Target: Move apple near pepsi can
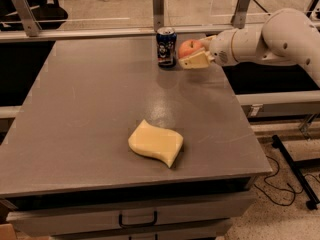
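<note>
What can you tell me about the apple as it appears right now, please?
The apple is round, red-orange and smooth-skinned. It is at the far right of the grey table, just right of the pepsi can in this view, seemingly with a narrow gap between them. The gripper, reaching in from the right, is opening around it: one pale finger crosses its lower front, the other lies behind. Whether it rests on the table cannot be told.

text: none readable | hand (pixel 196 52): opening around apple (pixel 188 46) beside pepsi can (pixel 166 47)
</note>
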Robot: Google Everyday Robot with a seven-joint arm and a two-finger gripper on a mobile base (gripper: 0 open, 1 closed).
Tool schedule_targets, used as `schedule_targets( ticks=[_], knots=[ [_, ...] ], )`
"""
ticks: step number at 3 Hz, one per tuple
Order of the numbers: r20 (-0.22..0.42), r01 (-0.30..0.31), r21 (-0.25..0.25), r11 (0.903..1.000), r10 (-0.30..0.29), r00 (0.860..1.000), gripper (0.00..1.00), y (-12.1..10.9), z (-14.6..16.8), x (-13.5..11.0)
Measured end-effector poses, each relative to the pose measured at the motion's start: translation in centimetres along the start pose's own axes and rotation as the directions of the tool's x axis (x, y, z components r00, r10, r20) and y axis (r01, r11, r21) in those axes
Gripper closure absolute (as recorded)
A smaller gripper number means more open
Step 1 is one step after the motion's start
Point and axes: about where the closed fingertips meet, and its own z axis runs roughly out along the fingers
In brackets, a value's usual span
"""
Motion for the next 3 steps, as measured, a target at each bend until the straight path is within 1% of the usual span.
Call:
schedule_targets(
  ticks=[1,3],
  knots=[
    [0.015,-0.025,-0.011,0.9996,0.025,1.0,0.59,-0.2,1.1,0.6],
    [0.04,-0.056,-0.04,0.9976,0.057,0.998,0.12,0.7,2.5,0.9]
  ],
)
